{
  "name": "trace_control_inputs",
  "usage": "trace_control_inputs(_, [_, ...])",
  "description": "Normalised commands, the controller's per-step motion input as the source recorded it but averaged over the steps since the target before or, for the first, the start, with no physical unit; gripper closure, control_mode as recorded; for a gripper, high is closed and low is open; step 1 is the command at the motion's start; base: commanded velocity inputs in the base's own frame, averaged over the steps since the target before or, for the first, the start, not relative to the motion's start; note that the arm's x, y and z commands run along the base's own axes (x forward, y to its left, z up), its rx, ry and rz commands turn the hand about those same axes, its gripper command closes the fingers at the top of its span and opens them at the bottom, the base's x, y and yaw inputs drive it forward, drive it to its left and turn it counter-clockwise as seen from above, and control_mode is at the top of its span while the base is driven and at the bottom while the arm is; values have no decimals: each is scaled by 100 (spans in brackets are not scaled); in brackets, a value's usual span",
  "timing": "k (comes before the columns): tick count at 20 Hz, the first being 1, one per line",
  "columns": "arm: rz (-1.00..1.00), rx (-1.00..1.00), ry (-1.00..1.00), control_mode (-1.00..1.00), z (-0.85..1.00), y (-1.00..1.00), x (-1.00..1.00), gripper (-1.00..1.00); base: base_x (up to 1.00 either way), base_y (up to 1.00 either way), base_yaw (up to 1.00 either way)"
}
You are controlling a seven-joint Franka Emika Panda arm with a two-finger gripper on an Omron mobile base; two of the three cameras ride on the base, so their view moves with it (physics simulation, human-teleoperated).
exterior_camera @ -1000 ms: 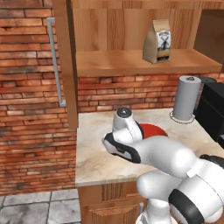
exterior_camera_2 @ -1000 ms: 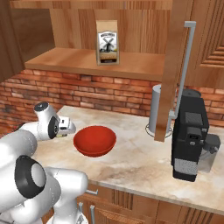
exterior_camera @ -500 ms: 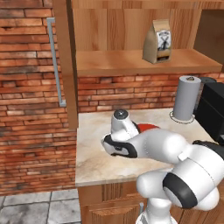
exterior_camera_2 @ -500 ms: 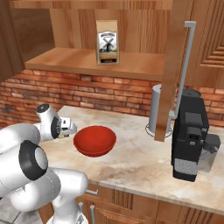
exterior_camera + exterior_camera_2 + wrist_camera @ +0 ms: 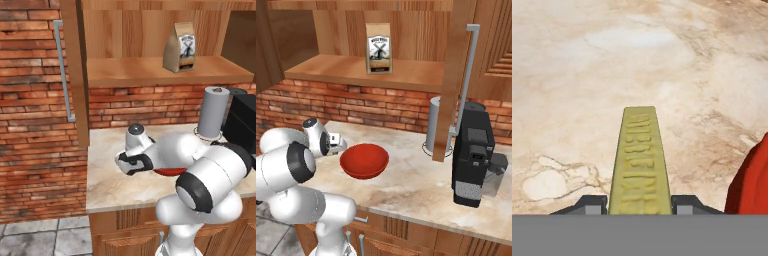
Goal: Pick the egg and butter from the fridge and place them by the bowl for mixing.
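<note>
The butter (image 5: 640, 160), a thin yellow stick with raised lettering along its top, is pinched between the two dark fingertips (image 5: 590, 204) of the pincer (image 5: 639, 204), one tip pressed against each long side. It sticks straight out ahead of the pincer, over the pale marbled counter (image 5: 587, 75); whether its far end touches the stone or hangs just above it, I cannot tell.

Just to one side of the pincer is the red bowl (image 5: 364, 160); its glossy rim (image 5: 751, 185) creeps into the edge of the hand view, close to the butter but apart from it. From the right base view the bowl sits on the counter (image 5: 421, 185) directly beside the hand (image 5: 332, 143), which is held low over the stone at the bowl's left. From the left base view the hand (image 5: 134, 162) points down toward the counter's left part, with the bowl (image 5: 170, 172) mostly hidden behind the white arm.

Farther beyond the pincer, toward the brick wall, stands a grey cylinder (image 5: 213, 113), and next to that a black coffee machine (image 5: 473, 160). Above, on a wooden shelf (image 5: 366, 70), is a brown paper bag (image 5: 379, 48).
</note>
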Motion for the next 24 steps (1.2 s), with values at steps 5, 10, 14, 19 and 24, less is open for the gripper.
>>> trace_control_inputs(5, [-2,-5,0,-100,-17,0,20,100,0,0,0])
trace_control_inputs(10, [-1,-5,0,-100,-13,0,2,100,0,0,0])
trace_control_inputs(14, [0,-1,0,-100,-4,0,4,100,0,0,0])
trace_control_inputs(19, [0,0,0,-100,-12,0,0,-100,0,0,0])
trace_control_inputs(24, [0,0,0,-100,-17,0,0,-100,0,0,0])
